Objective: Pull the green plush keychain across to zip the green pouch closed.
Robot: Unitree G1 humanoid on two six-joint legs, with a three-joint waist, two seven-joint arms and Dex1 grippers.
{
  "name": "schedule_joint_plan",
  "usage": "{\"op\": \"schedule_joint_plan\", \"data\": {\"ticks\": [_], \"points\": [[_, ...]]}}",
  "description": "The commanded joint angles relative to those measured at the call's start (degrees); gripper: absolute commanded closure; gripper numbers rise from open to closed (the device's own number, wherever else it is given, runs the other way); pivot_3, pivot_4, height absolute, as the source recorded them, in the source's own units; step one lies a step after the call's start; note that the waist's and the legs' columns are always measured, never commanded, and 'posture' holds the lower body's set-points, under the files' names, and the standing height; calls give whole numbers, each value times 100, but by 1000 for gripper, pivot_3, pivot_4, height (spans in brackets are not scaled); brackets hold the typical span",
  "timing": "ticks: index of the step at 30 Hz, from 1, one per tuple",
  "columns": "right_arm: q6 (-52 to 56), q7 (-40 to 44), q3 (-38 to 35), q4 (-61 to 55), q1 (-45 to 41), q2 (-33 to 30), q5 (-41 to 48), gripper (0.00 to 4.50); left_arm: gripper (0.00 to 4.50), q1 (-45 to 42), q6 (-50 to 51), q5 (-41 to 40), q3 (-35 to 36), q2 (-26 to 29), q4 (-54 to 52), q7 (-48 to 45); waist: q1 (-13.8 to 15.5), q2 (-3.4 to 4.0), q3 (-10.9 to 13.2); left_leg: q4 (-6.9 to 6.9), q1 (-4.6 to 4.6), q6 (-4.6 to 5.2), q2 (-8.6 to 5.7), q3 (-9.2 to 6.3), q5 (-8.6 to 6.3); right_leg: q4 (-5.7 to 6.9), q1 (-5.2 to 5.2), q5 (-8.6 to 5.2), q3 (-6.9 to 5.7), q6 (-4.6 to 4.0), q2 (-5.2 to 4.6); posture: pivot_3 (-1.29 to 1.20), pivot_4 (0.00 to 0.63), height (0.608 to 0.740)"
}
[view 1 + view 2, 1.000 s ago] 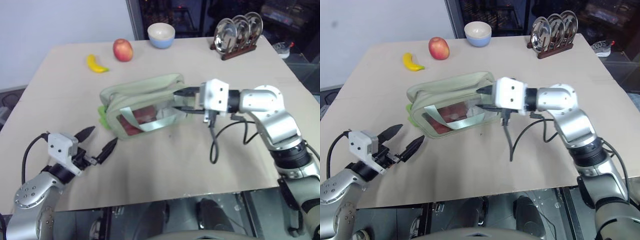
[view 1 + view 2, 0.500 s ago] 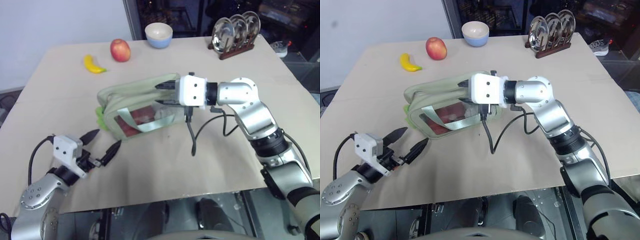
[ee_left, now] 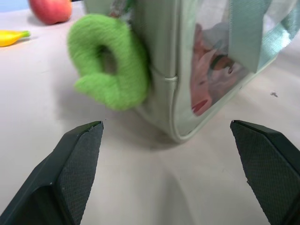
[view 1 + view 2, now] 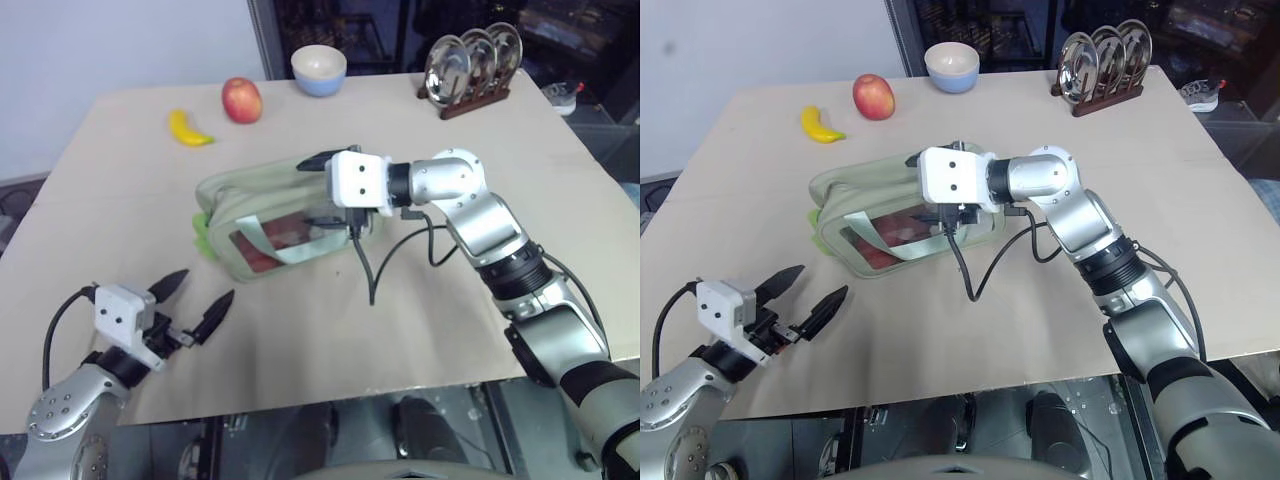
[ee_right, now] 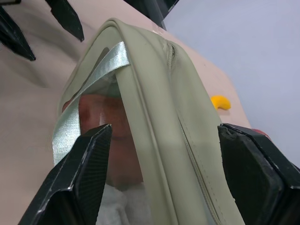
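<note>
The two head views look forward and down over the tabletop (image 4: 400,330) from above, taking in nearly all of it, and share the same scene from slightly offset positions. The left wrist view sits low, close to the green pouch (image 3: 187,61), facing its end. The right wrist view looks along the pouch's top from very near.

Pale sage-green fabric pouch (image 4: 275,215): matt cloth, glossy clear plastic window, satin-sheen strap. Bright lime-green plush keychain (image 3: 110,68): fuzzy pile. Beige table (image 4: 400,330): matt, smooth. Round metal plates (image 4: 478,62): shiny, in dark wooden rack (image 4: 478,104). Red apple (image 4: 242,99): glossy.
</note>
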Motion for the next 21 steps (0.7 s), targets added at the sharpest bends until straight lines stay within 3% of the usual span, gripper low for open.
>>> {"op": "schedule_joint_plan", "data": {"ticks": [1,7,14,21], "points": [[-29,78,44,-49,-111,72,-10,1571,0,-108,116,-338,269,-19,-115,131,-1,0,0,0,0,0,0,0,0,1,0,0,-1,0,0,0,150,740],[38,85,7,-54,-103,105,6,4396,0,-469,776,-1094,495,-138,42,623,-13,0,0,1,0,0,0,0,0,2,-1,0,0,0,1,0,150,740],[55,108,0,-148,-37,43,6,4468,0,-1138,2229,-2371,794,-230,523,1719,-17,-2,-1,8,2,-1,-1,-2,1,11,0,0,-1,0,2,0,150,740],[132,99,-8,-252,3,2,22,4468,0,-1737,2629,-2598,482,-452,887,2144,0,-6,-4,14,1,-3,-2,-4,2,15,2,0,-5,0,1,0,150,740]]}}
